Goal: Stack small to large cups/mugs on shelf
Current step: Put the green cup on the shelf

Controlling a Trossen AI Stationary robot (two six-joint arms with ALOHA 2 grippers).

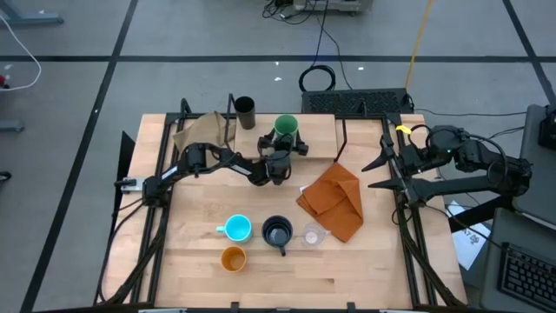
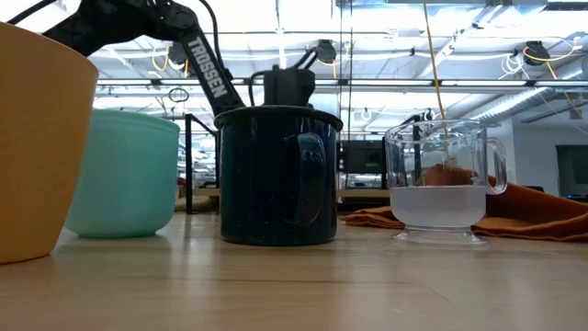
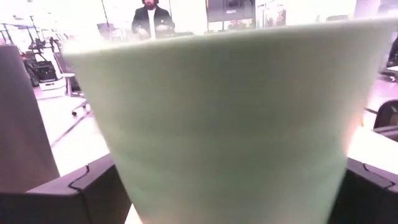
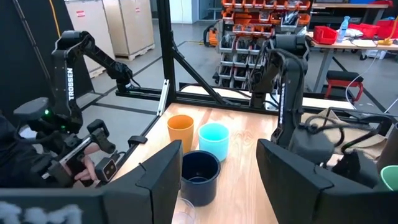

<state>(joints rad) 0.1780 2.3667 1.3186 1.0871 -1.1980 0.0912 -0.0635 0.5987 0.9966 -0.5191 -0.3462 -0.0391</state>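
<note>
The only readable lettering is the white brand word "TROSSEN", printed lengthwise on a dark arm link (image 2: 206, 64) in the low view, and again running vertically down an arm link (image 4: 69, 84) in the right wrist view.

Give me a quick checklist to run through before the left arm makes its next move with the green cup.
1. Left gripper open around the green cup: ok, the fingers stand apart on either side.
2. Green cup upright on the shelf: ok.
3. Dark brown cup clear of the gripper: ok, it stands apart.
4. Right gripper out of the way: ok, parked at the table's right edge.
5. Fingers off the cup wall: cannot tell.
</note>
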